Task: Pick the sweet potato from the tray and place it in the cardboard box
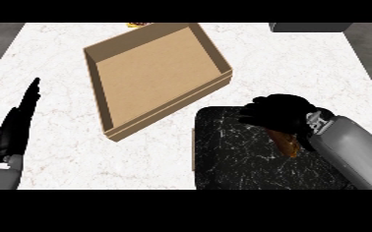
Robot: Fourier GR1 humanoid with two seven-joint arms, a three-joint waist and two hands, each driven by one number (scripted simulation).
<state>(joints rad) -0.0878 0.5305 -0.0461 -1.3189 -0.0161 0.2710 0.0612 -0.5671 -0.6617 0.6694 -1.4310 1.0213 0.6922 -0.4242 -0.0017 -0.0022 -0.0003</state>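
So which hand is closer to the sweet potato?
The right hand. It is open above the sweet potato, over the black tray. The left hand is far off at the view's left edge, open and resting, on the other side of the cardboard box.

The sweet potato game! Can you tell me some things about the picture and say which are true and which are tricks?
1. The cardboard box has nothing inside it. True.
2. The sweet potato lies in the box. False: it is over the black tray, under the right hand.
3. The right hand's fingers stretch out over the sweet potato. True.
4. The left hand holds the box. False: it rests open at the left edge, apart from the box.
5. The tray is white. False: it is black with pale veins.
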